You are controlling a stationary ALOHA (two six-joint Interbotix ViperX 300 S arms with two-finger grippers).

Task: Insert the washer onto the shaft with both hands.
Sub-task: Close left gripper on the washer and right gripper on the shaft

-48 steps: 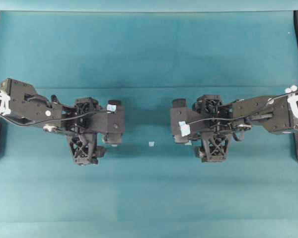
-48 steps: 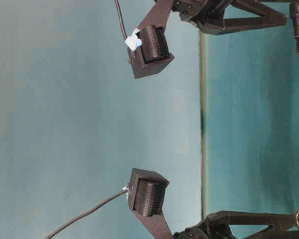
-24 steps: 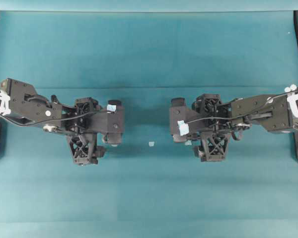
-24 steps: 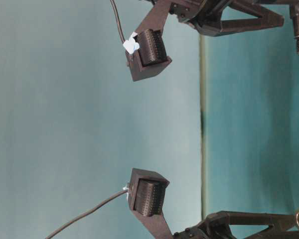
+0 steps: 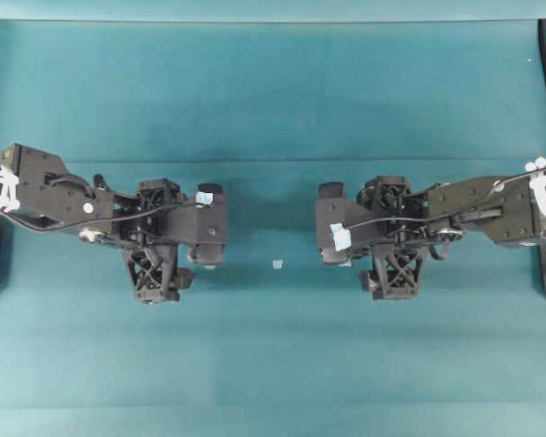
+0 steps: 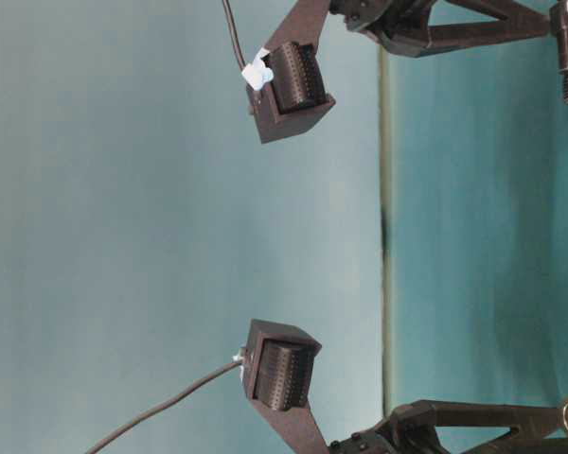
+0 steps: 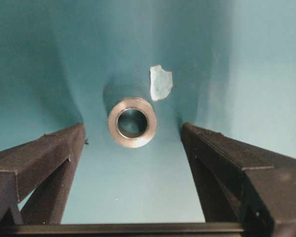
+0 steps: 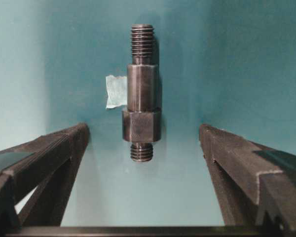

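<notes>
- The left gripper [image 7: 133, 148] is seen from its wrist camera with its two black fingers [image 7: 44, 158] spread wide; nothing is held between them.
- The washer [image 7: 132, 122], a thick silvery ring with a round centre hole, is found lying flat on the teal table [image 7: 256, 74], between the two left fingers and slightly beyond their tips, apart from both.
- A pale blue tape scrap [image 7: 161, 83] is seen just beyond the washer, off its far right edge, close to the ring; whether they touch cannot be told.
- The right gripper [image 8: 144, 143] is likewise shown with its fingers [image 8: 49, 148] set wide apart and empty.
- The shaft [image 8: 141, 93], a dark grey stepped rod threaded at both ends with a thicker collar near its nearer end, is seen lying on the table between the right fingers, its length pointing away from them, touched by neither.
- A second pale blue tape piece [image 8: 116, 91] is seen at the shaft's left side, partly hidden behind it.
- In the overhead view the left arm [image 5: 64, 196] and the right arm [image 5: 482, 205] are shown facing each other across the middle of the table, well apart.
- A small pale scrap [image 5: 277, 264] is seen on the table between the two grippers, apart from both.
</notes>
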